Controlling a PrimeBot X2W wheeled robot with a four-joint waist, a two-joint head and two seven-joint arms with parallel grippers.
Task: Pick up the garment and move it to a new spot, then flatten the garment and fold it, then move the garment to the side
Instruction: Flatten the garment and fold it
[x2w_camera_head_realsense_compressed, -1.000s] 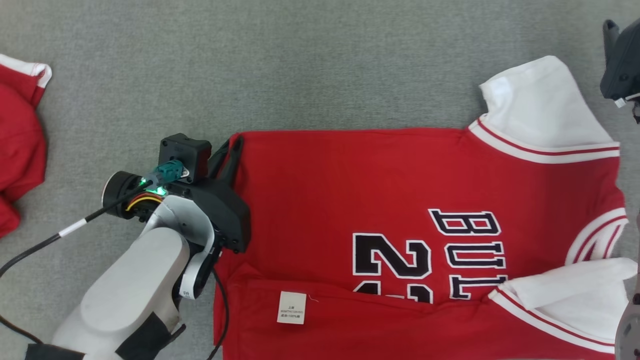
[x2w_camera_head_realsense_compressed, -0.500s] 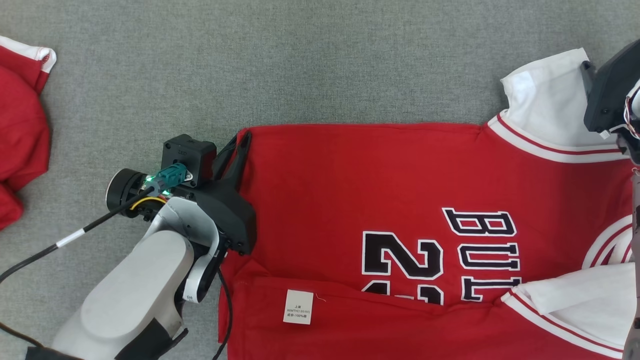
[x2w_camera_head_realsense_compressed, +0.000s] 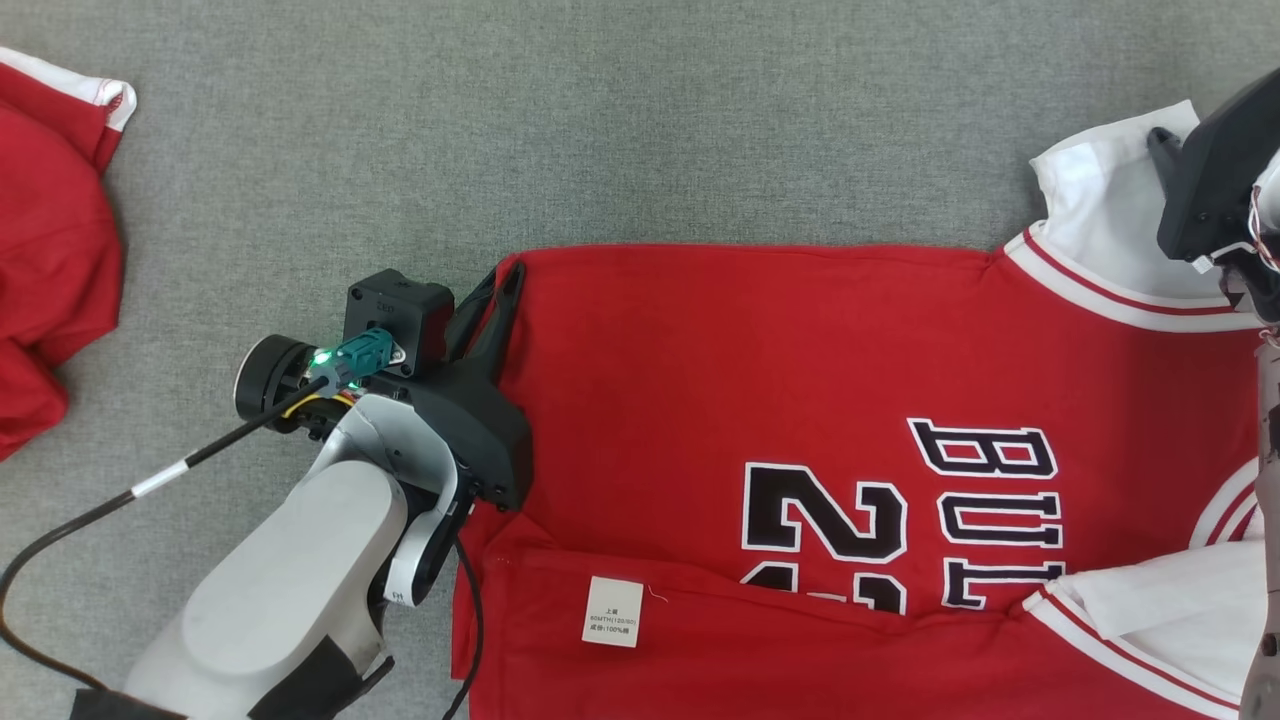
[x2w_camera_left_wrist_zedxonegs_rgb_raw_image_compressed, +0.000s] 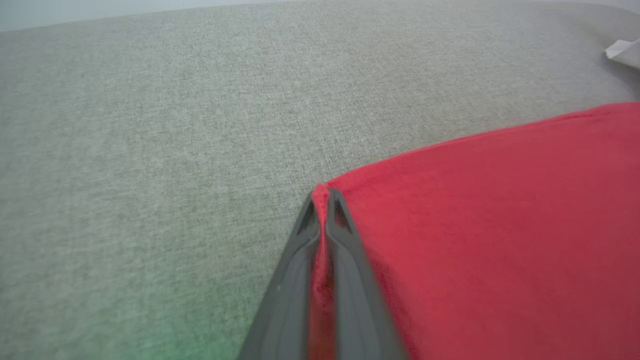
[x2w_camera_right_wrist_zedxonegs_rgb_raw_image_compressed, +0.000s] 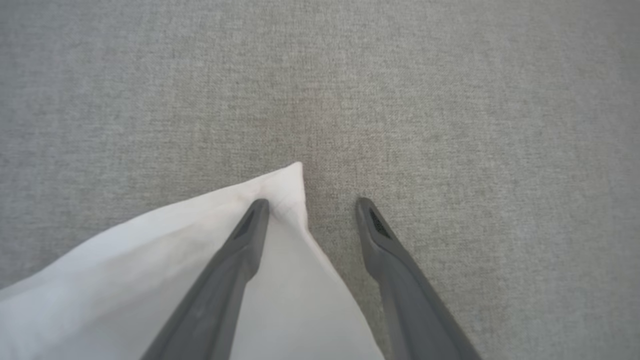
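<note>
Surface (x2w_camera_head_realsense_compressed: 700, 120): grey woven cloth, flat and plain, reaching every edge of the head view; its weave shows close up in both wrist views.
Other garment (x2w_camera_head_realsense_compressed: 50, 250): red, rumpled, lying on the surface at the head view's far left, cut off by the frame.
Trim (x2w_camera_head_realsense_compressed: 95, 90): white band along the other garment's upper edge, ending in a corner.
Pale strip (x2w_camera_left_wrist_zedxonegs_rgb_raw_image_compressed: 75, 12): beyond the surface's far edge, left wrist view.

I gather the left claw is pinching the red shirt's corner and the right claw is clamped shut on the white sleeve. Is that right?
Not quite. The right claw is open, not clamped: the right wrist view shows its fingers apart, one over the tip of the white sleeve, the other over the grey surface. The left claw does pinch the corner of the red shirt.
</note>
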